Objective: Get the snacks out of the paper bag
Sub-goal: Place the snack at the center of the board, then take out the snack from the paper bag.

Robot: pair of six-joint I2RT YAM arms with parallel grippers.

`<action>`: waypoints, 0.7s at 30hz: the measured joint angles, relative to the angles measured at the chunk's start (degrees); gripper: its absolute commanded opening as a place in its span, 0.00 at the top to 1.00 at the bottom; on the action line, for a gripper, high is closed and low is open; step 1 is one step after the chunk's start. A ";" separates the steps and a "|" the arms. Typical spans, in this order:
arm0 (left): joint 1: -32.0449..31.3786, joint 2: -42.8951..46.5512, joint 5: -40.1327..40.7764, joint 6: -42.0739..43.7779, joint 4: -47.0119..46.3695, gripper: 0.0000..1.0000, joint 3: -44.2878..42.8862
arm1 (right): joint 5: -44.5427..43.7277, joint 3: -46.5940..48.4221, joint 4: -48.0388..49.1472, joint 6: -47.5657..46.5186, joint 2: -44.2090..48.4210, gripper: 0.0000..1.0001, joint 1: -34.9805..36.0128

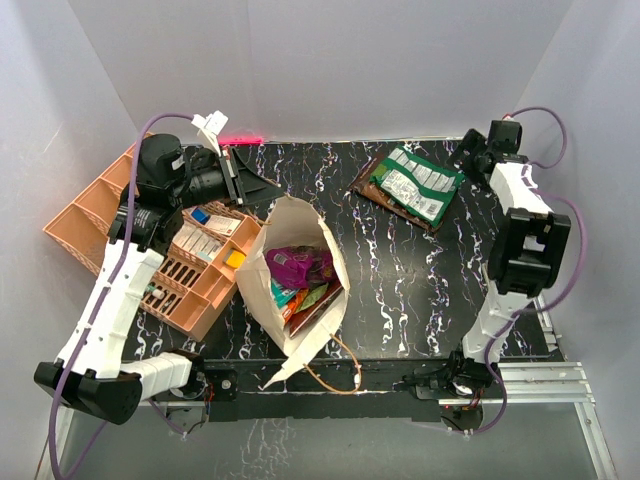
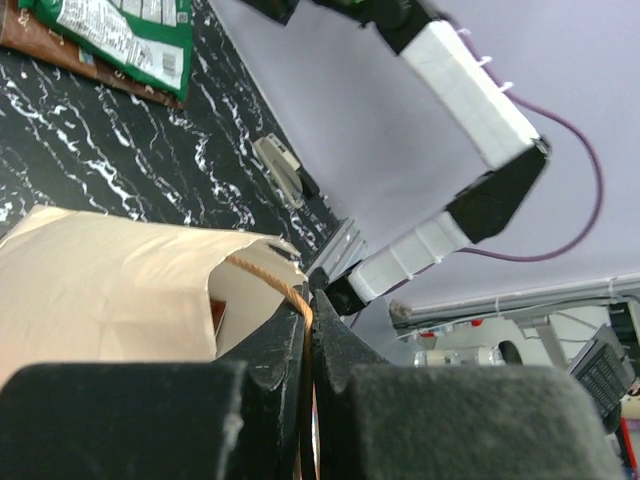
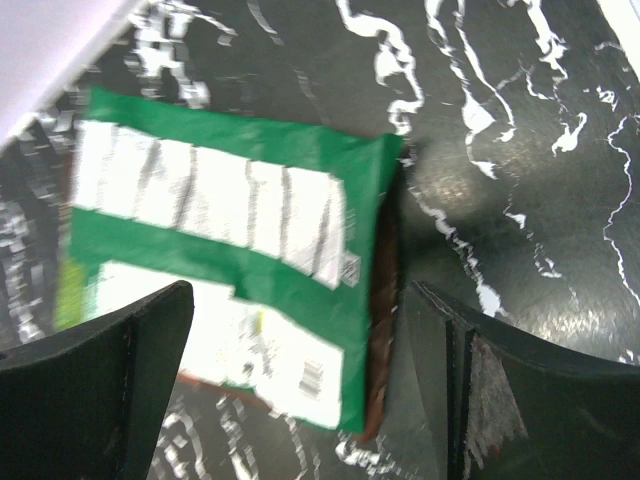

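Observation:
The paper bag [image 1: 300,222] stands open at the table's middle, its mouth facing up. Inside it are a purple packet [image 1: 296,265] and orange, green and red ones [image 1: 305,297]. My left gripper [image 1: 270,190] is at the bag's far side; in the left wrist view it [image 2: 312,296] is shut on the bag's tan loop handle [image 2: 262,271]. A green packet [image 1: 420,180] lies on a dark-brown pouch [image 1: 378,192] at the back right. My right gripper [image 1: 470,152] hangs open over them, its fingers either side of the green packet [image 3: 230,250] and the pouch's edge [image 3: 384,300].
An orange compartment tray [image 1: 100,205] with small boxes stands at the left, under my left arm. The bag's other handle [image 1: 335,375] trails to the near table edge. The white back wall stands close behind the packets.

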State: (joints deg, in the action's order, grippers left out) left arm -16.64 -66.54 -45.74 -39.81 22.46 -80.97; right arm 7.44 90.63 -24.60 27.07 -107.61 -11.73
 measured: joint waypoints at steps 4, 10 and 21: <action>0.00 0.33 1.09 4.35 5.09 1.00 -1.14 | 4.44 -1.62 0.55 1.42 9.44 0.02 4.04; -0.02 1.86 1.92 11.28 11.15 1.00 -1.88 | 11.63 -2.32 2.60 -1.16 17.53 0.02 25.05; -0.02 5.05 1.14 10.19 10.16 1.00 -1.42 | 25.09 -18.51 3.04 -17.92 43.50 0.02 35.30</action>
State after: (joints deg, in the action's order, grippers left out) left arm -16.67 -61.49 -44.60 -29.63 32.62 -82.39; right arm 32.53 72.12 -21.56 9.15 -64.12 23.57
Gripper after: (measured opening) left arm 0.008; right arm 0.981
